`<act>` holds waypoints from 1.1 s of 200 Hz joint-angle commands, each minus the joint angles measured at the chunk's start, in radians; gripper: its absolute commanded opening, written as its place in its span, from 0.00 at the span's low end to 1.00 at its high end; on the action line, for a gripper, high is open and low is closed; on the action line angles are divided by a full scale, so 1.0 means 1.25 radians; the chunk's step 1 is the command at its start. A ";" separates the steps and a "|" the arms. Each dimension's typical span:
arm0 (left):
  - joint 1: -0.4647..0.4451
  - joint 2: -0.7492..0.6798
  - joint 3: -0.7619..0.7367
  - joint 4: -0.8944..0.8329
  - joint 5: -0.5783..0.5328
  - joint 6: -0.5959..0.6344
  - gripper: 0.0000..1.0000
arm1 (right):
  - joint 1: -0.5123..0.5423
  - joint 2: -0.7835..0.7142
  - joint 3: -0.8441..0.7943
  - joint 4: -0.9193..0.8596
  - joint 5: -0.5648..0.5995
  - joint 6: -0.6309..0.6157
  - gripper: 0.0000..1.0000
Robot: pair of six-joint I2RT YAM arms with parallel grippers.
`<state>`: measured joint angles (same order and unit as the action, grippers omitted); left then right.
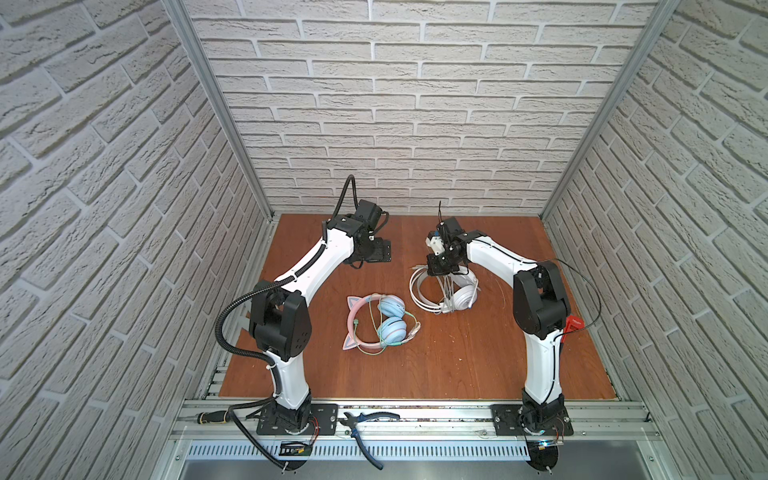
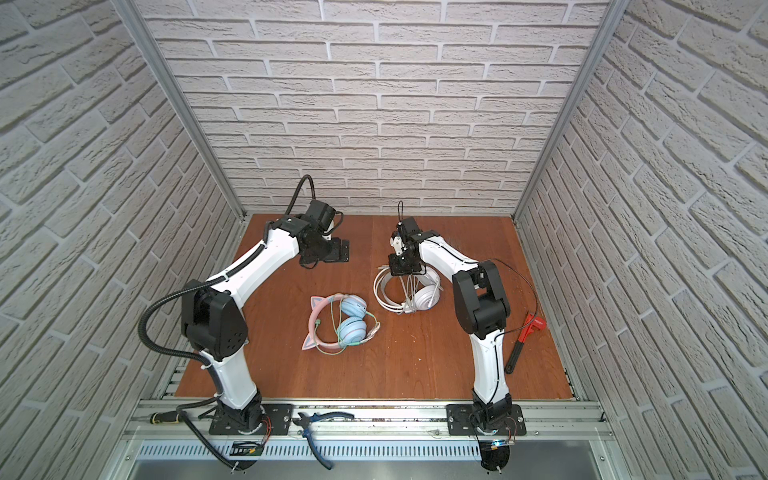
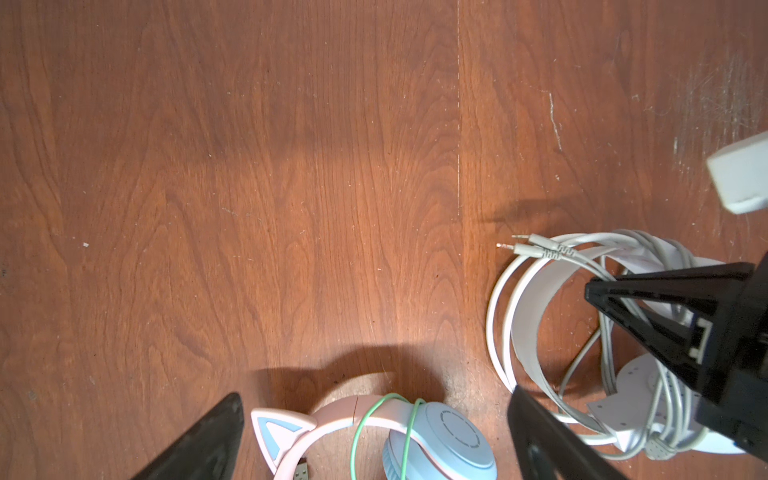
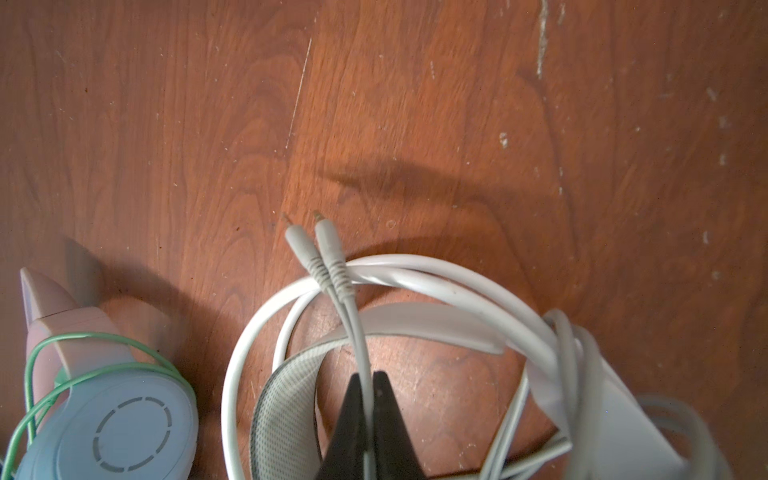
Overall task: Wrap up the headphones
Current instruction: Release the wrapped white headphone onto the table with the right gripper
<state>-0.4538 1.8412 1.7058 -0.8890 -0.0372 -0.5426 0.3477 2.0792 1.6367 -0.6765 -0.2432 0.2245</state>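
The white headphones (image 1: 462, 297) (image 2: 427, 297) lie at the right back of the wooden table, their white cable (image 4: 360, 332) looped over the band. My right gripper (image 4: 368, 379) (image 1: 441, 272) is shut on this cable, a short way behind its two plugs (image 4: 318, 249). The pink headphones (image 1: 384, 320) (image 2: 351, 322), with cat ears, light-blue cups and a green cable (image 3: 361, 419), rest in the middle of the table. My left gripper (image 3: 376, 409) (image 1: 368, 257) hangs open above the table behind them and holds nothing.
A red pipe wrench (image 2: 524, 341) lies at the table's right edge beside the right arm. Blue-handled pliers (image 1: 365, 420) and a screwdriver (image 1: 212, 415) sit on the front metal rail. Brick-patterned walls close in three sides.
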 commanded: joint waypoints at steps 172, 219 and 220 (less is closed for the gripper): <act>0.002 -0.022 -0.025 0.014 0.009 0.010 0.98 | 0.023 -0.088 -0.038 0.042 0.262 0.102 0.11; 0.002 -0.022 -0.022 0.011 0.009 0.010 0.98 | 0.030 -0.086 -0.029 0.042 0.252 0.097 0.14; 0.001 -0.022 -0.022 0.011 0.010 0.010 0.98 | 0.030 -0.086 -0.029 0.042 0.252 0.097 0.14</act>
<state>-0.4538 1.8408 1.6814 -0.8867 -0.0284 -0.5423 0.3752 1.9736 1.5730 -0.6262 0.0635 0.3443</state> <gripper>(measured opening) 0.982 0.124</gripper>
